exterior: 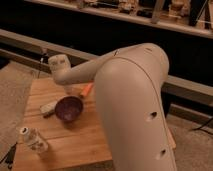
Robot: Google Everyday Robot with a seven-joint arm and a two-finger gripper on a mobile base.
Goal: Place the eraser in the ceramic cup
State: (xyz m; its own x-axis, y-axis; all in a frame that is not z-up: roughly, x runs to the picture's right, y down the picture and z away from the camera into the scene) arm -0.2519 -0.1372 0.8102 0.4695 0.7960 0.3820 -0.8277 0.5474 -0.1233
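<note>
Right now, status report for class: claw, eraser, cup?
Claw unseen, beyond white arm's end over wooden table's back edge. Eraser on table, ceramic cup unseen. Dark purple bowl beneath arm.

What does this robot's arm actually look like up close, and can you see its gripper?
The arm is a thick, smooth, off-white shell with rounded, bulging joints, narrowing to a slimmer tube that ends in a rounded cap over the wooden table. A few small dark holes dot its side. No cables or markings show. The gripper cannot be seen; it lies beyond the far end, hidden by the arm.

wooden table (75, 145), purple bowl (68, 108), clear bottle (33, 139)
</note>
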